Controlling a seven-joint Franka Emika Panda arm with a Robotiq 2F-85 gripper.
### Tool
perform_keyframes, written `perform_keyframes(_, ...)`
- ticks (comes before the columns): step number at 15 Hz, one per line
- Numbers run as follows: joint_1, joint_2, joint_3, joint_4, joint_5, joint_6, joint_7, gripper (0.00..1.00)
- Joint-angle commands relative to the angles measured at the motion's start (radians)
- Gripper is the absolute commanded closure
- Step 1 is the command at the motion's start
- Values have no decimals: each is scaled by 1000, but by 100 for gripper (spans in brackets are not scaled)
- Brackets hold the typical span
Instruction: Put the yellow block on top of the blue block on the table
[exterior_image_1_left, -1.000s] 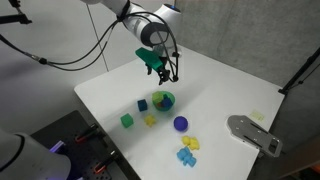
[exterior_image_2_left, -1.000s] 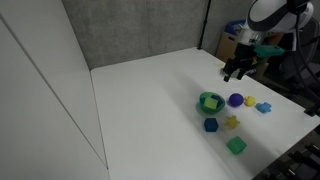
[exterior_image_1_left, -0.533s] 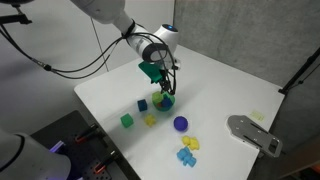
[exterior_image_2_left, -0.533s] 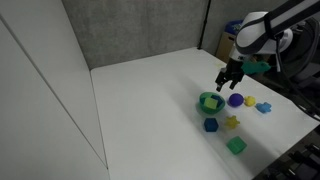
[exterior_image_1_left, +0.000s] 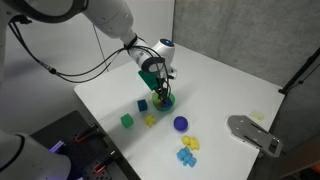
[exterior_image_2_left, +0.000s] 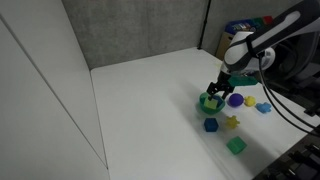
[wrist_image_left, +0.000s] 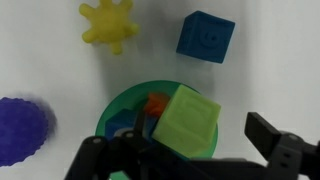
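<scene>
A yellow-green block (wrist_image_left: 190, 122) lies in a green bowl (wrist_image_left: 120, 108) with an orange piece and a blue piece. My gripper (wrist_image_left: 185, 150) is open and low over the bowl, one finger on each side of the block, not closed on it. The dark blue block (wrist_image_left: 206, 37) sits on the white table (wrist_image_left: 270, 60) just beside the bowl. In both exterior views the gripper (exterior_image_1_left: 160, 88) (exterior_image_2_left: 215, 92) hangs right above the bowl (exterior_image_1_left: 164, 101) (exterior_image_2_left: 210, 104), with the blue block (exterior_image_1_left: 143, 104) (exterior_image_2_left: 211, 125) beside it.
A yellow star piece (wrist_image_left: 108, 24) (exterior_image_1_left: 150, 120), a purple ball (wrist_image_left: 20, 128) (exterior_image_1_left: 181, 124), a green cube (exterior_image_1_left: 127, 120) (exterior_image_2_left: 236, 146), a small yellow piece (exterior_image_1_left: 191, 143) and a light blue lumpy piece (exterior_image_1_left: 185, 156) lie near the bowl. A grey device (exterior_image_1_left: 255, 133) sits at the table edge.
My gripper has moved down to the green bowl. The objects on the table have not moved.
</scene>
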Motion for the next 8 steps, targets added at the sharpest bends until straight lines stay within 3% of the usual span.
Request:
perform_keyframes(1,-24,72,35,72,43,23,20,0)
perform_keyframes(8,-31,157,57,139,75,59,38,0)
